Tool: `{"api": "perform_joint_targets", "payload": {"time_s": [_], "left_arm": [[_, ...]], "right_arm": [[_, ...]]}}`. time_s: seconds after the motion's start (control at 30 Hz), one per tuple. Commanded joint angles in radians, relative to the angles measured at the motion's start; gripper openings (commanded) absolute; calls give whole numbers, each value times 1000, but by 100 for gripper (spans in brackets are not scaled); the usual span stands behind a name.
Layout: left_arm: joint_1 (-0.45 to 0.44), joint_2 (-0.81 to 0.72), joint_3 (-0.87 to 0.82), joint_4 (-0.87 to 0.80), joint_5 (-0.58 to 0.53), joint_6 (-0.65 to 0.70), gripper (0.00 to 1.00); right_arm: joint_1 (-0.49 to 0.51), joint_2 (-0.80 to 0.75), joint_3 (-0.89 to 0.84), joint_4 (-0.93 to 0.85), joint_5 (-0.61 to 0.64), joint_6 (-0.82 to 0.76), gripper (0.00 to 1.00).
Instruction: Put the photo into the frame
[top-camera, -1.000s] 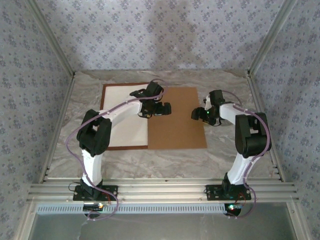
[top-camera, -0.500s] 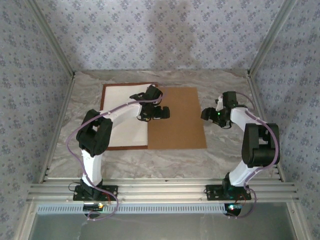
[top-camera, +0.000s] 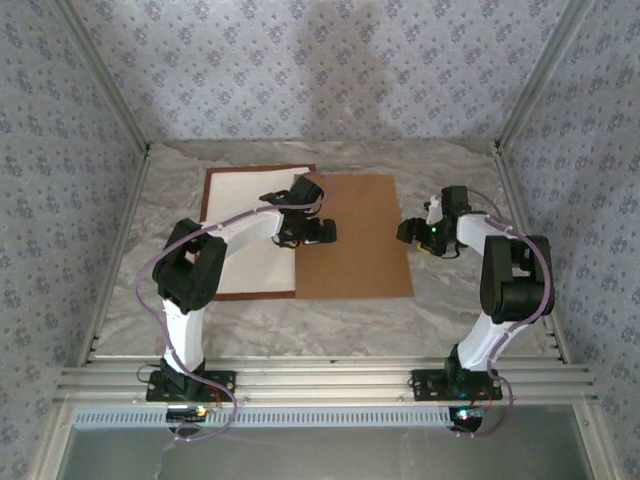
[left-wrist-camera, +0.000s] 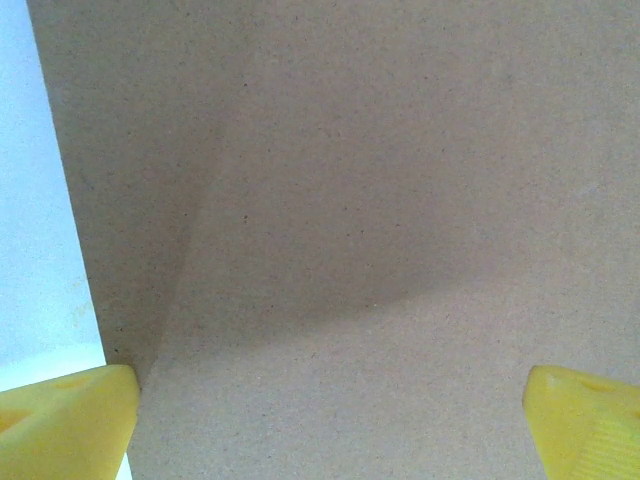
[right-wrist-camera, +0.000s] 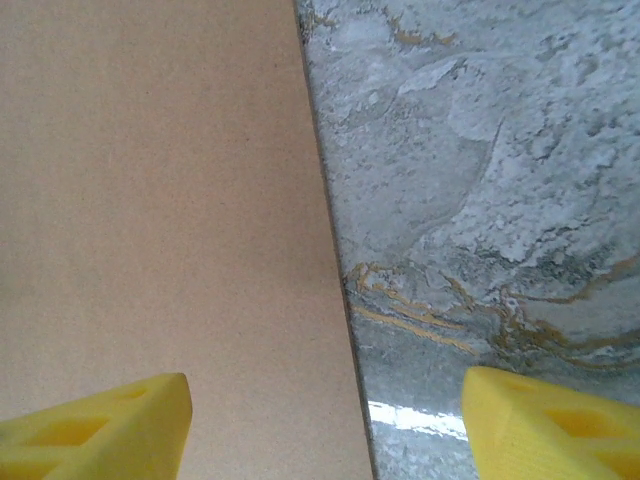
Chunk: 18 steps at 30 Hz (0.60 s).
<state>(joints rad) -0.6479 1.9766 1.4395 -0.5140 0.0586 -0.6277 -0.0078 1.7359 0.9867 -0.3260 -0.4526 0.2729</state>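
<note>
slight drift on both sides since before. frame (top-camera: 255, 295) flat at left, right rail under brown board (top-camera: 355, 240); looks thin, stiff, light, pinch an outer rail. left gripper (top-camera: 318, 232) gapes wide over board's left edge; right gripper (top-camera: 412, 234) part open, empty, straddling its right edge.

No text, label, brand or number can be read anywhere.

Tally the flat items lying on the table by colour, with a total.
Reddish-brown frame: 1
White sheet inside it: 1
Plain brown board: 1
Total: 3
</note>
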Motion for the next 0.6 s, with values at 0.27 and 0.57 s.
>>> {"api": "perform_joint_targets", "payload": {"time_s": [0.27,0.57], "left_arm": [[12,37,-12,11,-5,19,98],[13,53,-8,12,-2,19,99]], "right_arm": [[14,55,48,23,-61,0,72],[10,63,54,17,-72,-6,72]]}}
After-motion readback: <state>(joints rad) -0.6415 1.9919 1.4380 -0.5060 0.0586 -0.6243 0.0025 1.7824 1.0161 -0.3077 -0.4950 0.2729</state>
